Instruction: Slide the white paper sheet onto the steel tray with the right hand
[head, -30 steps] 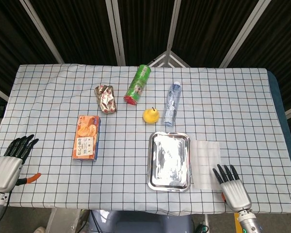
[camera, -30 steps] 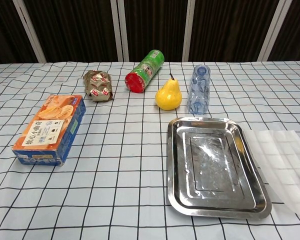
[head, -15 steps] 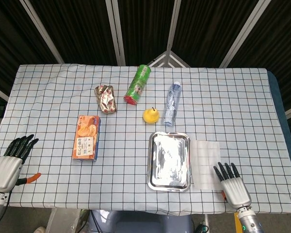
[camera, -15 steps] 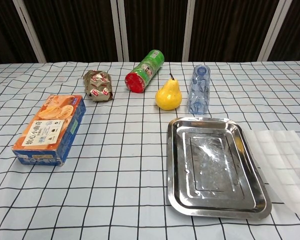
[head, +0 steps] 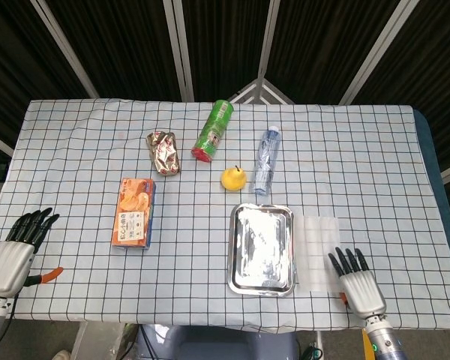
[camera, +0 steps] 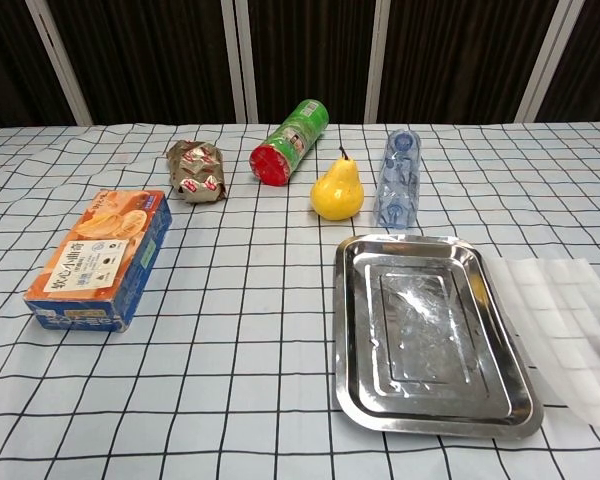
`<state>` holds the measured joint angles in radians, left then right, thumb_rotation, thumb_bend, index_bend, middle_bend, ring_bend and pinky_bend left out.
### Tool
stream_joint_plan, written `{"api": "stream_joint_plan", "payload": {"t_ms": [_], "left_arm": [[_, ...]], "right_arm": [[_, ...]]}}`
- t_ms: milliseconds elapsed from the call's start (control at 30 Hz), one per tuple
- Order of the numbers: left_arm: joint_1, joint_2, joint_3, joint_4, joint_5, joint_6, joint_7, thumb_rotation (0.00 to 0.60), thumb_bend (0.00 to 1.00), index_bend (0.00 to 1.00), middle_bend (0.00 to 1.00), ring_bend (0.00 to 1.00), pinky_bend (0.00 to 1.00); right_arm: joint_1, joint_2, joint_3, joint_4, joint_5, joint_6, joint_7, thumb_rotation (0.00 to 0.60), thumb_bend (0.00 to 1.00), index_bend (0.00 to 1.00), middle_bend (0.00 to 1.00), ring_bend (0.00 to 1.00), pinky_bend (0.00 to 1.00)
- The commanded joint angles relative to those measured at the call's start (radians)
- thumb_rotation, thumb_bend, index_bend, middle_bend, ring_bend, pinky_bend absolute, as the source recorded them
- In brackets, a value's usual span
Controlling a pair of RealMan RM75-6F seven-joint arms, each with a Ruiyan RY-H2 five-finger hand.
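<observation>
The white paper sheet point(head: 317, 251) point(camera: 564, 332) lies flat on the checked cloth, just right of the steel tray point(head: 261, 248) point(camera: 427, 333). My right hand point(head: 356, 281) rests at the near right table edge with its fingers spread, fingertips at the sheet's near right corner. It holds nothing. In the chest view only a dark fingertip shows at the right border. My left hand point(head: 16, 249) stays off the table's near left corner, fingers apart and empty.
Behind the tray lie a yellow pear point(head: 233, 178), a clear bottle point(head: 266, 159) and a green can point(head: 213, 131). A foil packet point(head: 164, 151) and an orange cracker box point(head: 133, 212) sit to the left.
My right hand drifted slightly toward the near table edge, then crept forward to the sheet's corner. The paper shifted slightly; tray and left hand stayed put.
</observation>
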<state>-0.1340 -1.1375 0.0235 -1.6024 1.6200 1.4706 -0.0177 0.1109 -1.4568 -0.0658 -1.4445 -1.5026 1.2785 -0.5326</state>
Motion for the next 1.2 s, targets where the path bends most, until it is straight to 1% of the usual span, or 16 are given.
{"api": "stream_joint_plan", "payload": {"t_ms": [33, 200, 300, 400, 467, 567, 633, 733, 833, 1067, 1200], "left_arm": [[0.000, 0.000, 0.000, 0.000, 0.000, -0.001, 0.000, 0.600, 0.00, 0.00, 0.00, 0.00, 0.00], [0.000, 0.001, 0.000, -0.001, -0.002, -0.002, -0.002, 0.600, 0.00, 0.00, 0.00, 0.00, 0.00], [0.000, 0.001, 0.000, -0.002, -0.003, -0.001, -0.001, 0.600, 0.00, 0.00, 0.00, 0.00, 0.00], [0.001, 0.001, -0.001, -0.002, -0.004, -0.001, -0.001, 0.600, 0.00, 0.00, 0.00, 0.00, 0.00], [0.000, 0.001, -0.001, -0.002, -0.004, -0.002, -0.001, 0.600, 0.00, 0.00, 0.00, 0.00, 0.00], [0.000, 0.001, -0.001, -0.002, -0.005, -0.003, -0.001, 0.600, 0.00, 0.00, 0.00, 0.00, 0.00], [0.000, 0.001, -0.001, -0.003, -0.006, -0.004, -0.002, 0.600, 0.00, 0.00, 0.00, 0.00, 0.00], [0.000, 0.002, -0.001, -0.004, -0.006, -0.004, -0.003, 0.600, 0.00, 0.00, 0.00, 0.00, 0.00], [0.000, 0.002, -0.001, -0.004, -0.006, -0.004, -0.004, 0.600, 0.00, 0.00, 0.00, 0.00, 0.00], [-0.001, 0.002, -0.001, -0.003, -0.006, -0.005, -0.007, 0.600, 0.00, 0.00, 0.00, 0.00, 0.00], [-0.001, 0.002, -0.001, -0.003, -0.006, -0.006, -0.007, 0.600, 0.00, 0.00, 0.00, 0.00, 0.00]], "right_arm": [[0.003, -0.004, -0.001, 0.004, -0.010, 0.003, 0.016, 0.600, 0.40, 0.00, 0.00, 0.00, 0.00], [0.008, -0.008, -0.013, 0.018, -0.037, 0.004, 0.045, 0.600, 0.41, 0.00, 0.00, 0.00, 0.00], [0.014, -0.022, -0.015, 0.045, -0.066, 0.017, 0.082, 0.600, 0.41, 0.04, 0.00, 0.00, 0.00], [0.018, -0.035, -0.013, 0.063, -0.077, 0.023, 0.112, 0.600, 0.42, 0.14, 0.00, 0.00, 0.00], [0.022, -0.042, -0.011, 0.077, -0.085, 0.028, 0.130, 0.600, 0.42, 0.25, 0.02, 0.00, 0.00], [0.024, -0.050, -0.010, 0.094, -0.098, 0.038, 0.154, 0.600, 0.45, 0.42, 0.09, 0.00, 0.00], [0.025, -0.053, -0.011, 0.105, -0.107, 0.047, 0.172, 0.600, 0.46, 0.50, 0.11, 0.00, 0.00], [0.025, -0.057, -0.013, 0.119, -0.117, 0.055, 0.191, 0.600, 0.48, 0.57, 0.13, 0.00, 0.00], [0.025, -0.058, -0.016, 0.128, -0.124, 0.060, 0.202, 0.600, 0.51, 0.62, 0.15, 0.00, 0.00], [0.026, -0.057, -0.016, 0.132, -0.132, 0.069, 0.219, 0.600, 0.53, 0.66, 0.17, 0.01, 0.00], [0.027, -0.054, -0.016, 0.134, -0.137, 0.075, 0.230, 0.600, 0.53, 0.66, 0.17, 0.01, 0.00]]}}
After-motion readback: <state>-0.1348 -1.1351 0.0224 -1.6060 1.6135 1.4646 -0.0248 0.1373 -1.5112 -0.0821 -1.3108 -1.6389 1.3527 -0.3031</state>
